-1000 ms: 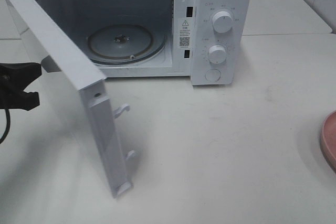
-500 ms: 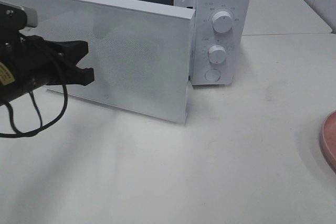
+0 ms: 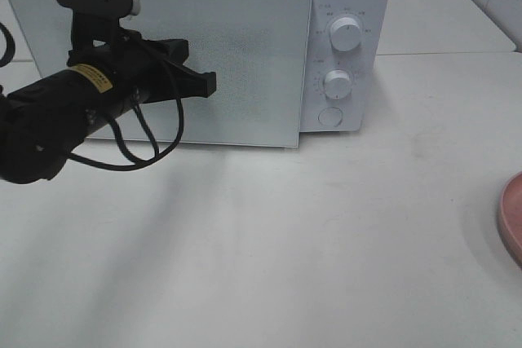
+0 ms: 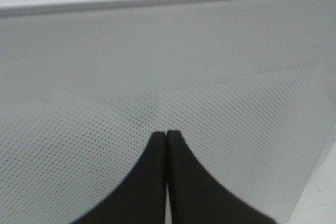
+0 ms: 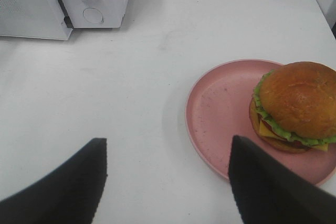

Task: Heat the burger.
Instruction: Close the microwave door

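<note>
The left end effector (image 3: 204, 85), clenched empty, presses the microwave door (image 3: 245, 55). The burger (image 5: 296, 106) sits on its plate (image 5: 220, 114), at three o'clock. Risk: heating an empty microwave.

- In the high view the plate (image 3: 512, 219) at 3 o'clock is cut by the edge; only a pink sliver shows, and the burger is out of sight there.
- The microwave (image 3: 347, 46) interior is hidden behind its door (image 3: 245, 63).
- The left arm (image 3: 73, 112) covers part of the door; its base runs off at 9 o'clock.
- Print around the dials (image 3: 346, 34) is too small to read.
- In the right wrist view the burger (image 5: 296, 106) and plate (image 5: 220, 114) are clipped at the edge.
</note>
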### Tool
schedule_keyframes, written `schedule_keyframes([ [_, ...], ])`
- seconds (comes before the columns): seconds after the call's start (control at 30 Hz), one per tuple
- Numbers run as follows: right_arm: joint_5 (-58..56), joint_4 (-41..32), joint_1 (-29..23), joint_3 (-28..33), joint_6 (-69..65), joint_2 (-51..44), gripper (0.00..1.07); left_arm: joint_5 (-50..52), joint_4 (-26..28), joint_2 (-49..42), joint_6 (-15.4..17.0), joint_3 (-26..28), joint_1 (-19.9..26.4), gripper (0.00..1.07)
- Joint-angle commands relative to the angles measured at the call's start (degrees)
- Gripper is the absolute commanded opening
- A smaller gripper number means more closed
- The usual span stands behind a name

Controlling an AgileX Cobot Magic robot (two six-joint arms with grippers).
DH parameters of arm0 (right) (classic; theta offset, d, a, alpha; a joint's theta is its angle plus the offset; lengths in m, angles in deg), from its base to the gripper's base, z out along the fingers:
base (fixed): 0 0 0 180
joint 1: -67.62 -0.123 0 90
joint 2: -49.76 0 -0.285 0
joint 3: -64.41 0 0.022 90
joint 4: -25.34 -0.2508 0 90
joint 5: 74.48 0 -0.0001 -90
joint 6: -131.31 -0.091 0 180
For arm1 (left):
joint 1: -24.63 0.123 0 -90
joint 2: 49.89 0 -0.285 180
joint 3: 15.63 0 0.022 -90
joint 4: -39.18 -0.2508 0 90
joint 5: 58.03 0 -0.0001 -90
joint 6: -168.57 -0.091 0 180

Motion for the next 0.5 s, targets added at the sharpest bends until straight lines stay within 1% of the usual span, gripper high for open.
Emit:
schedule_keyframes([
  [0.03, 0.46, 0.0, 0.34, 0.11, -0.4, -0.4, 0.64, -1.72, 2.64, 1.09, -1.55, 2.64, -0.92, 0.0],
  [0.1, 0.46, 0.0, 0.34, 0.11, -0.4, -0.4, 0.64, -1.95, 3.04, 1.6, -2.01, 3.61, -0.97, 0.0],
  [0.17, 0.46, 0.0, 0.34, 0.11, -0.4, -0.4, 0.64, -2.52, 4.3, 2.98, -2.81, 6.19, -1.43, 0.0],
  [0.2, 0.46, 0.0, 0.34, 0.11, -0.4, -0.4, 0.64, -2.52, 4.3, 2.98, -2.81, 6.19, -1.43, 0.0],
  [0.23, 0.46, 0.0, 0.34, 0.11, -0.4, -0.4, 0.64, -2.86, 5.5, 3.9, -3.32, 7.68, -1.55, 0.0],
  [0.27, 0.46, 0.0, 0.34, 0.11, -0.4, -0.4, 0.64, -3.21, 6.99, 4.76, -4.53, 9.22, -1.78, 0.0],
  [0.37, 0.46, 0.0, 0.34, 0.11, -0.4, -0.4, 0.64, -3.44, 7.68, 5.21, -5.21, 10.26, -1.78, 0.0],
  [0.43, 0.46, 0.0, 0.34, 0.11, -0.4, -0.4, 0.64, -4.58, 10.14, 6.99, -6.53, 13.52, -2.01, 0.0],
  [0.5, 0.46, 0.0, 0.34, 0.11, -0.4, -0.4, 0.64, -4.81, 11.12, 7.51, -6.99, 14.38, -2.01, 0.0],
])
